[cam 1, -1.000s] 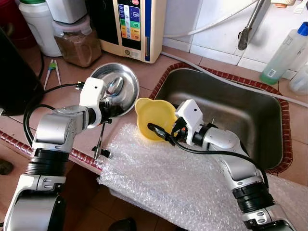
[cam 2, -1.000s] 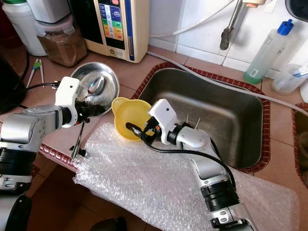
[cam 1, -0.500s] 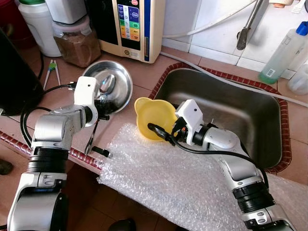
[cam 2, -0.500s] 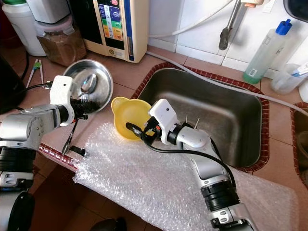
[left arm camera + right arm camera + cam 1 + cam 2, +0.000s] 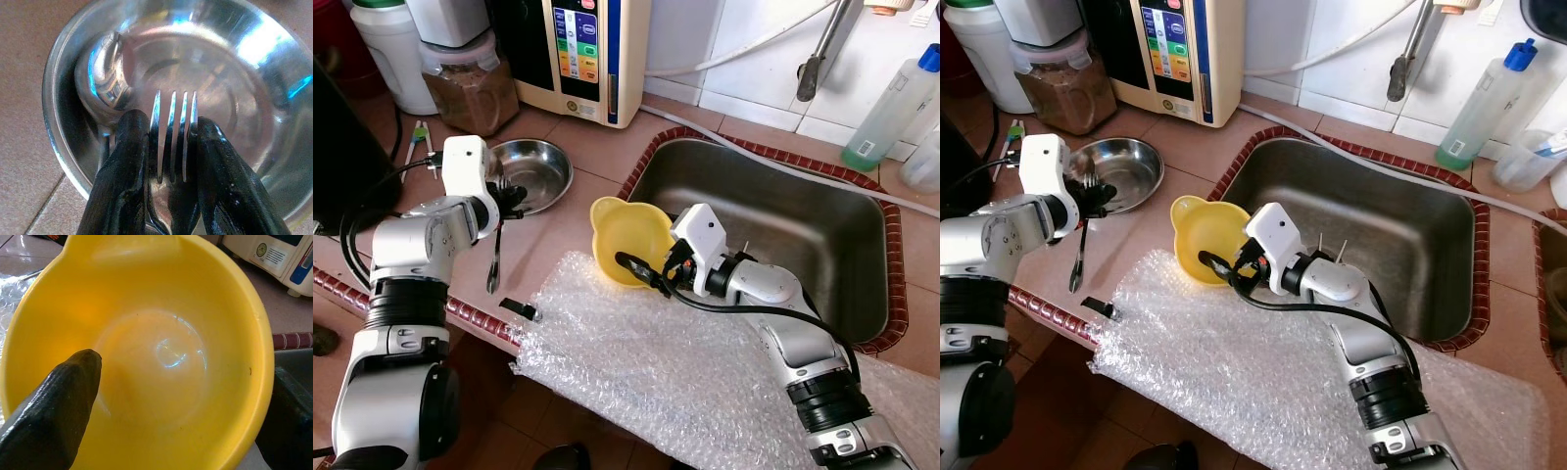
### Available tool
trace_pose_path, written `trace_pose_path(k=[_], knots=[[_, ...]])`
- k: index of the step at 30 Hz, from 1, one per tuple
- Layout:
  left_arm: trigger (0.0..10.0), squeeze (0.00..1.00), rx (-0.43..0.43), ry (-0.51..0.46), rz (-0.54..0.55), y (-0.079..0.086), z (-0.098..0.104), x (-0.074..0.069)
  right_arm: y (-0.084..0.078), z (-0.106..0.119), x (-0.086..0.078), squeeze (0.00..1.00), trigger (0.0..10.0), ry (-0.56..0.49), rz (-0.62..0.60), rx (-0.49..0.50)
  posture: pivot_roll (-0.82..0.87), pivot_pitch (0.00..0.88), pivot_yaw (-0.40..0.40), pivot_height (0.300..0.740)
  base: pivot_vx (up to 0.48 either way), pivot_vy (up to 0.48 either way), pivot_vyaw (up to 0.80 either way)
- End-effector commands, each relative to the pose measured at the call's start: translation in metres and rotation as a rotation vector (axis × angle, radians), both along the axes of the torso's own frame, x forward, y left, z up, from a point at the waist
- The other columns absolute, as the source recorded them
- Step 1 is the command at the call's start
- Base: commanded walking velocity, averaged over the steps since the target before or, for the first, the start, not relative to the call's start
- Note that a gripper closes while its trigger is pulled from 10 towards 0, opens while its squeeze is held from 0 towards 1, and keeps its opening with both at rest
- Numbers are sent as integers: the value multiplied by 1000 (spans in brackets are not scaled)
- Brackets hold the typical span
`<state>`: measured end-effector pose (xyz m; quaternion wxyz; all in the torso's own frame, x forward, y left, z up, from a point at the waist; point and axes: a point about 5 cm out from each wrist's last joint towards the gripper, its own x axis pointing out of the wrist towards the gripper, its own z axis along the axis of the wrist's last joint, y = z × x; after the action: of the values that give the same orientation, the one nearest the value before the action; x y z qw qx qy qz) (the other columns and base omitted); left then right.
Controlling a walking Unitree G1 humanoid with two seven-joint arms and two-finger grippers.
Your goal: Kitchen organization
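My left hand (image 5: pixel 168 142) grips a shiny metal fork (image 5: pixel 171 132) over a mirror-polished steel bowl (image 5: pixel 234 73); my glossy yellow plastic bowl (image 5: pixel 161 347) looks smooth.

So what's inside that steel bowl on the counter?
A spoon lies in the steel bowl, against its wall. The left gripper holds a fork over it, hiding part of the bowl's floor.

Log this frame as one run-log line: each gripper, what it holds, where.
left gripper: shut on fork, over steel bowl | right gripper: open astride yellow bowl rim, beside sink
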<state>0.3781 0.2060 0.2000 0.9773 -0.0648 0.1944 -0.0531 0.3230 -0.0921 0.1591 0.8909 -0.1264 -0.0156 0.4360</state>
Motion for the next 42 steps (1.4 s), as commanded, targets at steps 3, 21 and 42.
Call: trace_pose_path(k=[3,21,42], knots=[[0,0,-42,-29,-13,-12,7,7,2,0,0,0,10000,-6,18,-13,55,132,-15,740,0,0,0],[0,0,-124,-350,-54,-52,71,21,0,5,3,0,10000,-31,-27,13,41,133,-24,740,0,0,0],[0,0,-321,-616,-414,-121,79,3,-41,32,14,0,10000,-18,-76,163,16,154,-23,740,0,0,0]])
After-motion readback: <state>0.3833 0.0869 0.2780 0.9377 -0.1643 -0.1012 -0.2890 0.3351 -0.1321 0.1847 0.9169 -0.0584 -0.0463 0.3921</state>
